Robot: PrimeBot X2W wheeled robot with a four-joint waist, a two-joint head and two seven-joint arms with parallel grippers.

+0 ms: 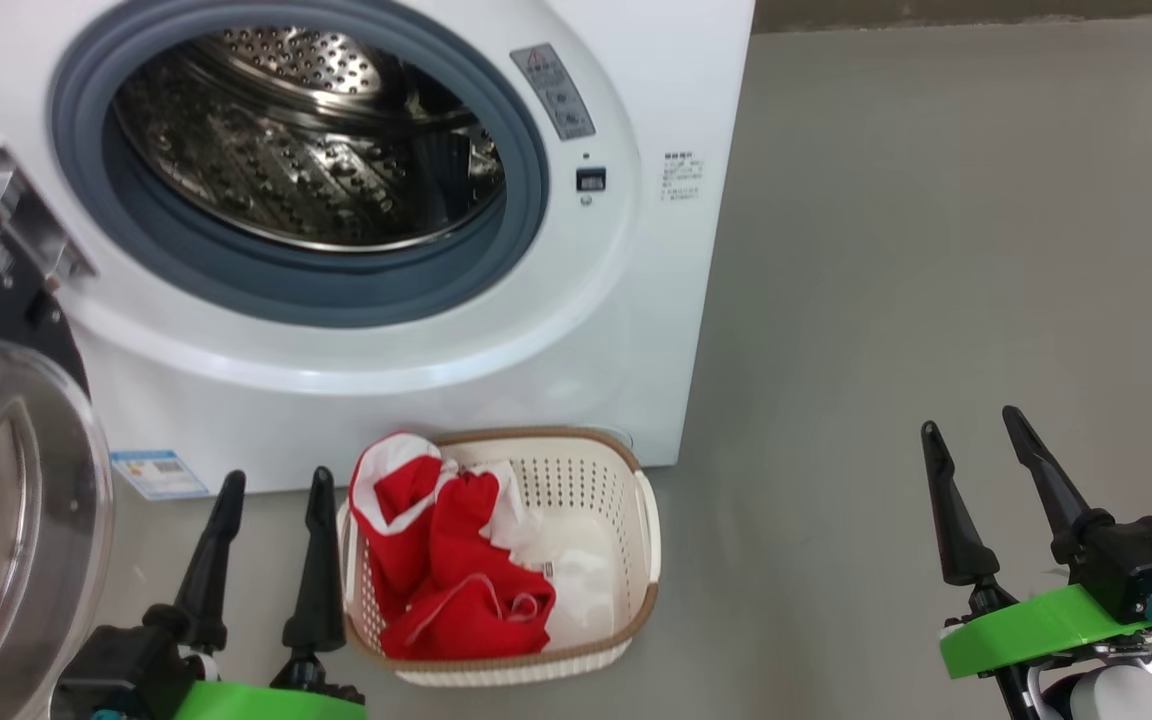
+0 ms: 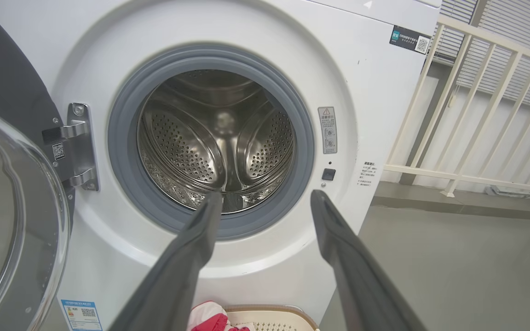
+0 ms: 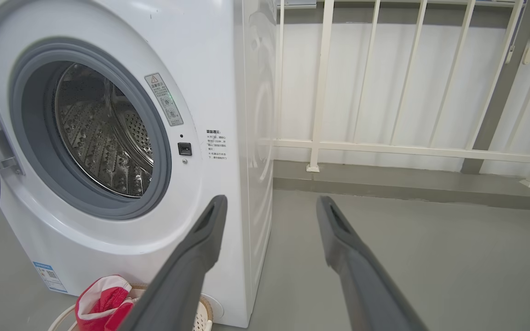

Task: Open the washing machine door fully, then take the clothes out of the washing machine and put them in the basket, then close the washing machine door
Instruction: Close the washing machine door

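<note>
1. The washing machine door (image 1: pixel 6 520) hangs swung wide, at about 8 o'clock from the drum (image 1: pixel 306 140) in my head view. I judge the opening step done.
2. Inside the washing machine (image 1: pixel 656 100) the drum looks like bare steel in all three views, so I judge the unloading done too.
3. The clothes (image 1: pixel 446 570) lie heaped in the basket (image 1: pixel 601 480), filling its 9 o'clock half, with one red fold draped over the rim near 11 o'clock. The basket stands on the floor (image 1: pixel 886 250) just in front of the machine, at 6 o'clock from the drum.
4. What is left, I reckon, is closing the door.
5. My left gripper (image 1: pixel 277 478) hovers low at the basket's 9 o'clock, between it and the door, fingers pointing to 12 o'clock. Its jaws are released, with nothing between them.
6. My right gripper (image 1: pixel 969 420) hangs well apart at the basket's 3 o'clock, over bare floor. Its jaws are likewise parted and empty.
</note>
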